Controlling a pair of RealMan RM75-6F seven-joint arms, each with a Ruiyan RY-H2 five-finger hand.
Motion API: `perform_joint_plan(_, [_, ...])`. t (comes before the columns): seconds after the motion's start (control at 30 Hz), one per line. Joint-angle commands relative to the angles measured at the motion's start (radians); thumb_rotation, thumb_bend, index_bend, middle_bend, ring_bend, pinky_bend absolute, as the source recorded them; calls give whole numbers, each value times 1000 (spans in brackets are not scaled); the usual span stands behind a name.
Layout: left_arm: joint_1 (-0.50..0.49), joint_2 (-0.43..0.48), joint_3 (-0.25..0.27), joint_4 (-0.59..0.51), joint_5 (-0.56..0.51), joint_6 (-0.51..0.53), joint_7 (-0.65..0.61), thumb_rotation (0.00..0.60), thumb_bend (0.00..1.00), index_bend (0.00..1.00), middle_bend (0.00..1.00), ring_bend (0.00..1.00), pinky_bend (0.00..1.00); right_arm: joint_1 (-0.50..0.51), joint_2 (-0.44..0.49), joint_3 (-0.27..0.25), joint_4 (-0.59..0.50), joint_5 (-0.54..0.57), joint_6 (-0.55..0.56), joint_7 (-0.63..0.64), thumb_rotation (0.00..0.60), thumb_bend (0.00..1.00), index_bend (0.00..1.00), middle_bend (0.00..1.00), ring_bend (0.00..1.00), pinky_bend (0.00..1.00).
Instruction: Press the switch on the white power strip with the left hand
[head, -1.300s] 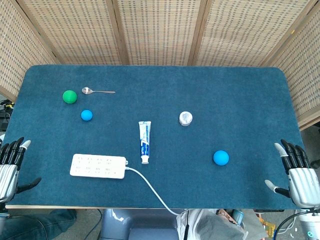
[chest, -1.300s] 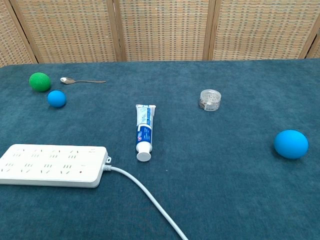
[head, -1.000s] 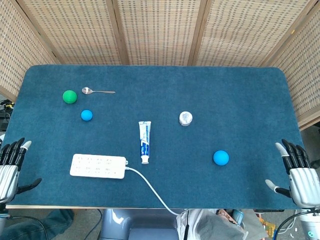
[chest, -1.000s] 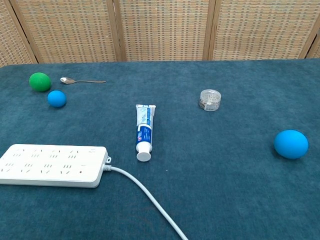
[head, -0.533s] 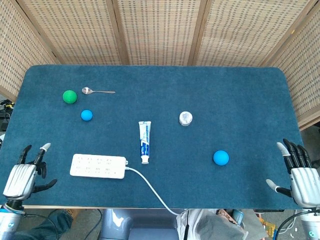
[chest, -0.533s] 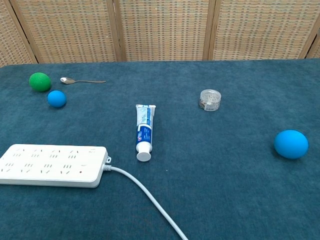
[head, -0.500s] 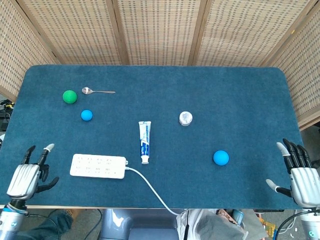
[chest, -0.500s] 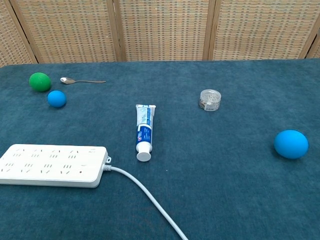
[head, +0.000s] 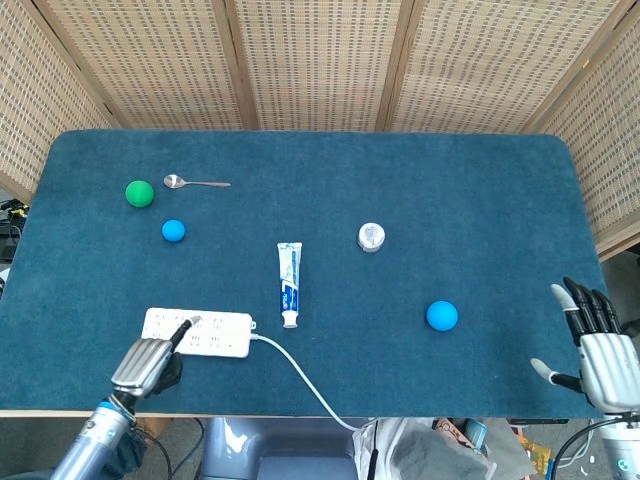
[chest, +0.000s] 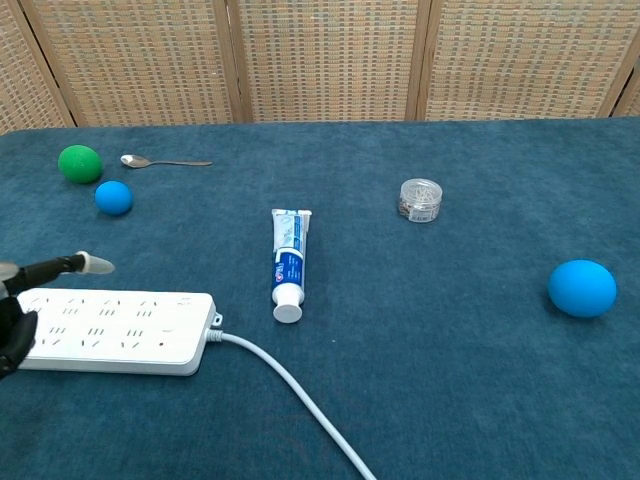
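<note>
The white power strip (head: 215, 333) (chest: 120, 331) lies near the table's front left, its white cable (head: 300, 380) (chest: 290, 390) running off the front edge. My left hand (head: 150, 362) (chest: 12, 325) is at the strip's left end, most fingers curled in and one finger (head: 185, 325) (chest: 80, 265) stretched out over the strip's left part. In the chest view that fingertip seems raised above the strip; I cannot tell if it touches. My right hand (head: 598, 345) hangs off the table's front right corner, fingers spread, holding nothing.
A toothpaste tube (head: 289, 283) (chest: 288, 262) lies right of the strip. A green ball (head: 139, 193), a small blue ball (head: 173, 230) and a spoon (head: 195, 182) sit at the back left. A small jar (head: 371, 236) and a bigger blue ball (head: 441, 315) are to the right.
My left hand has swung in from the table's left front corner to the strip's left end, curling its fingers and leaving one stretched over the strip. The right hand stayed put.
</note>
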Motion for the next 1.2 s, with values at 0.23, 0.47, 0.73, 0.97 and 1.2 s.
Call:
perform_joint_plan(0.23, [-52,-114,-8,-9,-154,-43,142,600,1000,91,1000,1000,1000,4,8,0,1,8,-12,21,600,0,0,0,0,0])
perform_joint_plan(0.47, [-59,-152,-3,1,-200,-17,188,600,1000,168,1000,1000,1000,7,12,1,2,16,-21,30,600,0,0,0,0,0])
perform_joint_plan(0.73, [-69,-169,-8,-2,-216,4,192,600,1000,168,1000,1000,1000,7,15,0,0,18,-23,31,600,0,0,0,0,0])
perform_joint_plan(0.97, [-76,-167,-16,-11,-221,21,183,600,1000,168,1000,1000,1000,9,14,-1,0,19,-28,29,600,0,0,0,0,0])
perform_joint_plan(1.2, [-88,-161,-16,-17,-246,17,187,600,1000,168,1000,1000,1000,9,15,-1,-1,21,-29,31,600,0,0,0,0,0])
